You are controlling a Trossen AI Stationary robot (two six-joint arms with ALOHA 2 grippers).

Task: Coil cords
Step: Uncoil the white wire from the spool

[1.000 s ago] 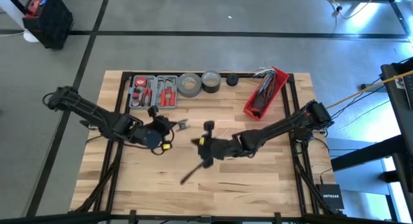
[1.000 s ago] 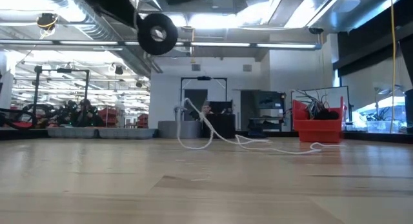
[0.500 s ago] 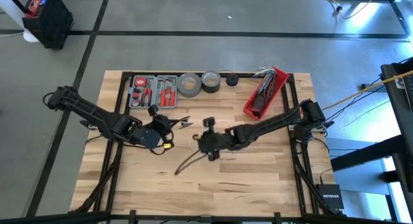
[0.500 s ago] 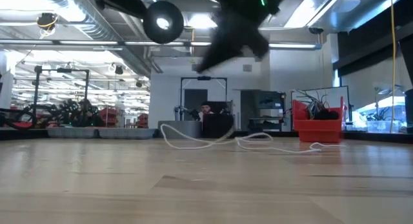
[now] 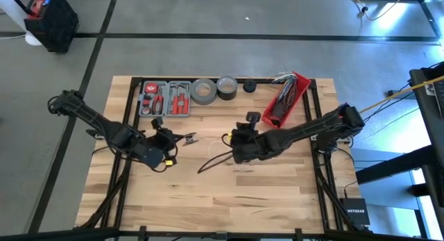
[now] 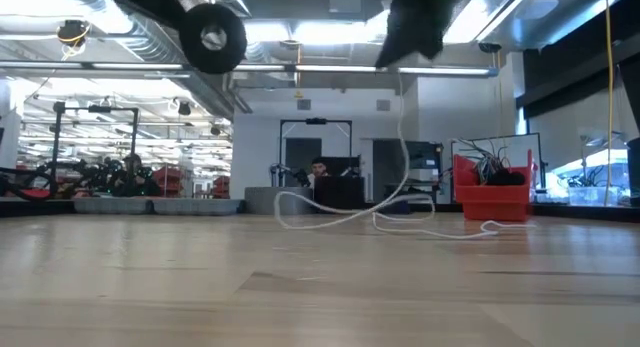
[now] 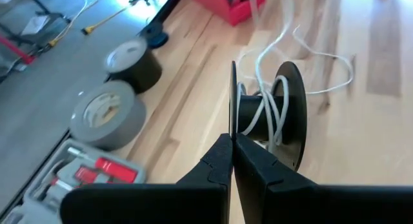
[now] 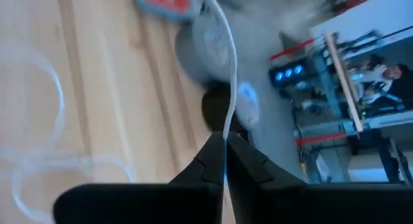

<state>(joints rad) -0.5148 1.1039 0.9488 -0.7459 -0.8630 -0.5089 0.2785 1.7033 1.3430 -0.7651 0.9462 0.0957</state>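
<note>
White thin cable point(image 6: 400, 177) pinched in closed right gripper point(image 8: 224, 161), centre of high view, hanging down to loose loops on wooden table point(image 5: 277, 199). Other end wound on black spool point(image 7: 268, 117), flange clamped by closed left gripper point(image 7: 231, 161), left of centre. Red bin point(image 5: 284, 101), tape rolls point(image 5: 204, 91) along upper edge.

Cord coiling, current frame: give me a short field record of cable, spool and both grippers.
cable: thin white cable, hangs from right gripper, slack on table
spool: black spool, a few turns wound on
left gripper: shut on the spool's flange, raised
right gripper: shut on the cable, raised mid-table
background: tape rolls, red bin at far edge
</note>
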